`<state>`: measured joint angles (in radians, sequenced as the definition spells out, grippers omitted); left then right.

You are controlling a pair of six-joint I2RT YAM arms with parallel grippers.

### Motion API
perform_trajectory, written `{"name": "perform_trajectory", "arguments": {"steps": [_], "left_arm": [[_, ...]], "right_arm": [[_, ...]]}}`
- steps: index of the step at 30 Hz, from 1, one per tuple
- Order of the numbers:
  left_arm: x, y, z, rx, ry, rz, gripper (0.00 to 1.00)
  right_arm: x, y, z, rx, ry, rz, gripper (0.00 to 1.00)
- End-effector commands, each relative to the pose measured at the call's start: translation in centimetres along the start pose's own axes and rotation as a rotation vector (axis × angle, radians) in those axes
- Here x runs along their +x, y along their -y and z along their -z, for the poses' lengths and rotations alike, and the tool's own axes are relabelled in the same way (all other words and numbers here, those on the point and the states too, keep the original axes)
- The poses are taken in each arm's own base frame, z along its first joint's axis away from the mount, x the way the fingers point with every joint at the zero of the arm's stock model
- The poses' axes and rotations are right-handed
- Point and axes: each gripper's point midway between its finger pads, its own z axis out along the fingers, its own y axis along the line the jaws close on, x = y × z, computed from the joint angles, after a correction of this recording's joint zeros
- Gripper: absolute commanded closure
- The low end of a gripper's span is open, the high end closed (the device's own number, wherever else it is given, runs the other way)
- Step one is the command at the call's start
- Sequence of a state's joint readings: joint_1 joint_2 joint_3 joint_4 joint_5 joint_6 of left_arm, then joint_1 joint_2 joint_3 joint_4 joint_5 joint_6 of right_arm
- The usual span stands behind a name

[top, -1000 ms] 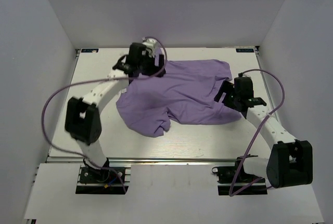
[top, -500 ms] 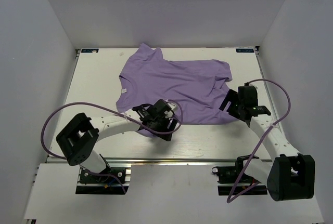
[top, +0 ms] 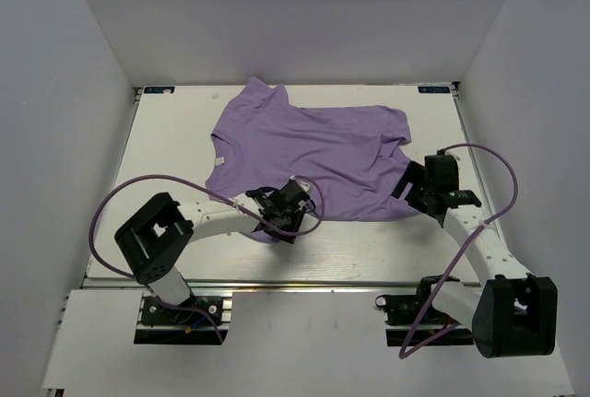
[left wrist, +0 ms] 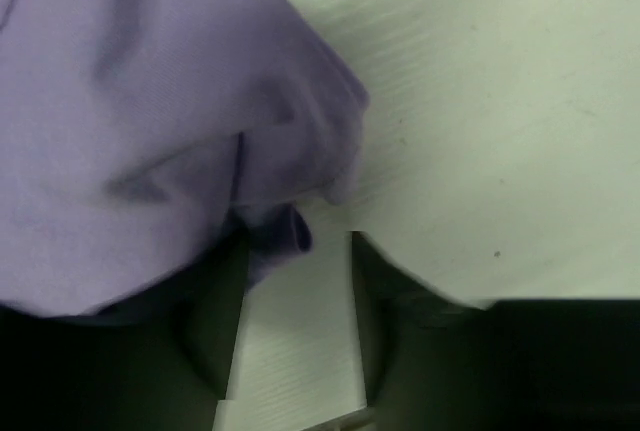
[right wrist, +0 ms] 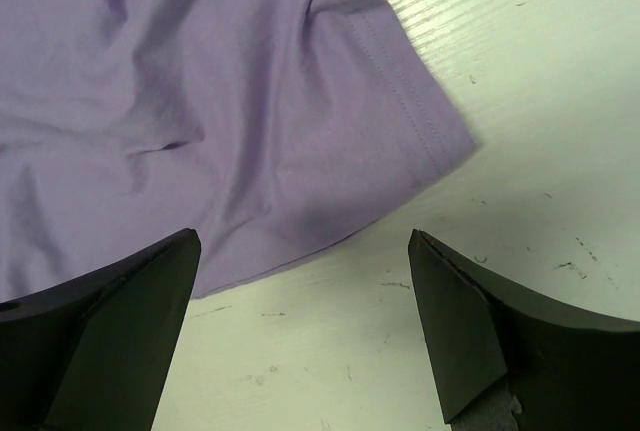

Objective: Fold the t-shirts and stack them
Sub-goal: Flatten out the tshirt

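Lavender cloth, a short-sleeved round-necked t-shirt (top: 313, 144), lies spread flat on the white worktop (top: 387, 245), from the centre towards 12 o'clock. At its 7 o'clock hem, the left gripper (left wrist: 295, 246) has its jaws part open beside a bunched fold, which they are not pinching. At its 4 o'clock corner, the right gripper (right wrist: 302, 241) has its jaws wide apart, holding nothing.

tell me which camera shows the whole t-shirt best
The top view: it shows the whole t-shirt spread on the table, neck at the picture's left. The left wrist view shows only a bunched edge of it. The right wrist view shows only one hemmed corner.
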<state>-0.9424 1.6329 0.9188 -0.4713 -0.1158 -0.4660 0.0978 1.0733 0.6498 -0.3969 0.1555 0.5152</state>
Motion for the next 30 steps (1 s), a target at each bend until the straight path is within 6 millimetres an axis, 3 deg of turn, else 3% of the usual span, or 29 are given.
{"name": "perform_trajectory", "arguments": {"steps": [1, 3, 4, 5, 7, 10, 11, 16, 20, 22, 26, 30], "left_arm": [[-1.1, -0.5, -0.2, -0.062, 0.033, 0.024, 0.54], [-1.0, -1.3, -0.3, -0.107, 0.025, 0.03, 0.72], [-1.1, -1.2, -0.2, -0.107, 0.025, 0.03, 0.95], [-0.9, -1.4, -0.1, -0.12, 0.019, 0.04, 1.0], [-0.8, -1.7, 1.0, -0.123, 0.015, 0.039, 1.0], [-1.1, -1.9, 4.5, -0.091, 0.073, 0.051, 1.0], [-0.4, -2.7, 5.6, -0.11, 0.065, 0.048, 1.0], [-0.9, -4.4, 13.3, -0.099, 0.195, 0.113, 1.0], [-0.7, -4.7, 17.3, -0.04, 0.269, 0.156, 1.0], [0.4, -5.5, 18.4, -0.057, 0.257, 0.175, 1.0], [1.0, -5.2, 20.7, 0.019, 0.294, 0.192, 1.0], [3.5, -7.5, 22.6, -0.041, 0.281, 0.265, 1.0]], "right_arm": [[-0.5, 0.7, -0.2, 0.04, 0.009, -0.004, 0.1], [-0.2, 0.9, -0.2, 0.043, 0.002, -0.01, 0.1], [-0.1, 1.3, -0.3, 0.056, -0.002, -0.016, 0.1], [0.1, 1.5, -0.4, 0.065, -0.006, -0.016, 0.1], [0.5, 2.3, -0.7, 0.1, -0.024, -0.022, 0.1], [1.1, 3.2, -1.0, 0.135, -0.049, -0.03, 0.12], [1.3, 3.3, -1.1, 0.139, -0.054, -0.035, 0.14], [1.6, 4.2, -1.5, 0.171, -0.064, -0.056, 0.15], [1.9, 4.7, -1.6, 0.186, -0.07, -0.066, 0.15], [2.0, 4.7, -1.6, 0.187, -0.074, -0.065, 0.15], [2.3, 4.8, -1.8, 0.186, -0.078, -0.075, 0.19], [2.3, 4.7, -2.2, 0.18, -0.083, -0.086, 0.2]]}}
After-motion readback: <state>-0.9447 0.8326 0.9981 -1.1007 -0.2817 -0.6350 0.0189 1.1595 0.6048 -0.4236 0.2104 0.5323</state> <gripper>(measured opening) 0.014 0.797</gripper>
